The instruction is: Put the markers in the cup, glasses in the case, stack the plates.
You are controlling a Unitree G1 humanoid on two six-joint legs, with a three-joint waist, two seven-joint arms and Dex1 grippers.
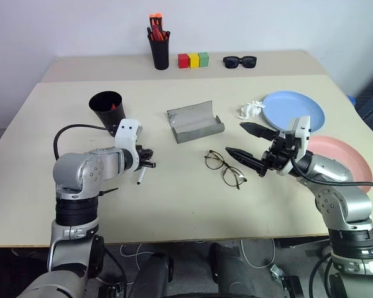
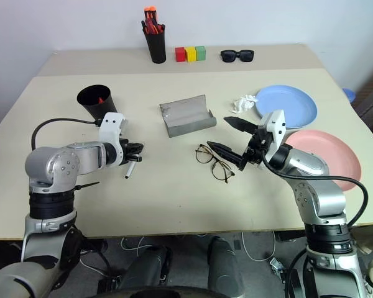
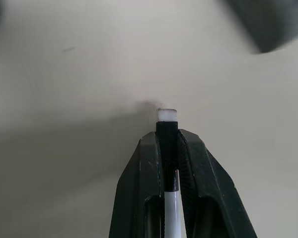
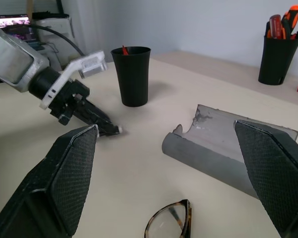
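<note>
Our left gripper (image 1: 150,165) is clenched on the white marker (image 3: 171,198): in the wrist view both fingers (image 3: 139,198) pinch the black cap end, white tip poking out just past them. The marker hangs tilted, its lower end at or just above the table (image 1: 174,211) — we can't tell if it touches.

Our right gripper (image 1: 252,149) is fully spread and grasps nothing, hovering just right of the glasses (image 1: 224,167), pointing left across the table.

The glasses lie flat on the table, arms folded, just in front of the case (image 1: 194,122), apart from it. The case lies open with nothing inside.

The cup (image 1: 107,110) stands upright behind the left gripper, near but not touching. The red marker (image 4: 124,50) already sits inside; its tip shows at the rim.

The blue plate (image 1: 295,110) and pink plate (image 1: 342,158) lie side by side at the right, unstacked, blue farther back. We can't tell if their rims touch. Crumpled white paper (image 1: 250,110) sits against the blue plate's left edge.

At the back edge: pen pot (image 1: 158,46), three coloured blocks (image 1: 193,59), sunglasses (image 1: 239,61).
</note>
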